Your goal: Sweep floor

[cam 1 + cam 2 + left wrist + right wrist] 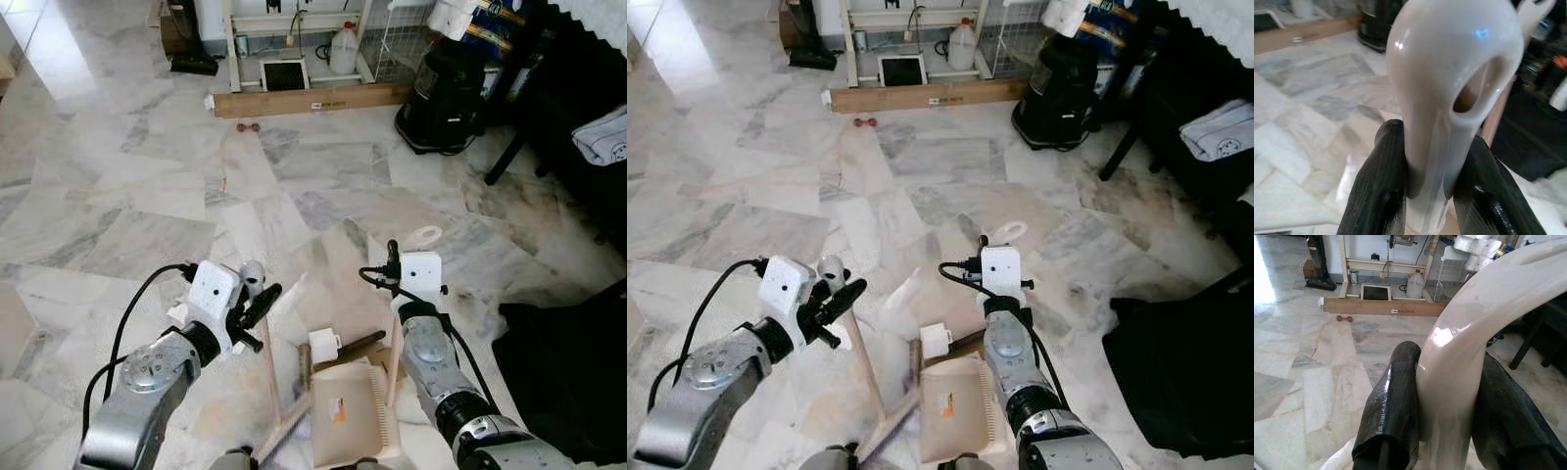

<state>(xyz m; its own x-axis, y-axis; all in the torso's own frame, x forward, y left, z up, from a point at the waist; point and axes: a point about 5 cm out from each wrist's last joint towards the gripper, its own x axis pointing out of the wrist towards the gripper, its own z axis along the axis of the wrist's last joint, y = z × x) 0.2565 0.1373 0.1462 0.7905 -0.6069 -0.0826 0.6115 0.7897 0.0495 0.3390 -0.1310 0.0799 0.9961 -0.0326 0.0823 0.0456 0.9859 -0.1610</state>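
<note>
Two tools are in play at once, and that is where the risk lies. Taking the dustpan as the landmark: it sits flat on the marble floor between the robot's arms, its upright wooden handle rising at its right edge to a cream loop grip. The right hand is clamped on that grip; the right wrist view shows both black fingers pressed against the cream plastic. Just left of the dustpan, the broom leans, its bristle head on the floor near the pan's lower left corner and its stick slanting up to the left hand, whose fingers squeeze the cream cap of the broom's handle.

Both holds are high, at the very ends of long sticks, so a small wrist twist would swing the far end widely. The smooth, rounded grips could slide between the narrow fingers, tipping the pan or dropping the broom. The broom head lies close to the pan's side, so a stroke might knock the pan aside instead of feeding its mouth. A black cloth lies right of the dustpan and could snag a wide sweep.
</note>
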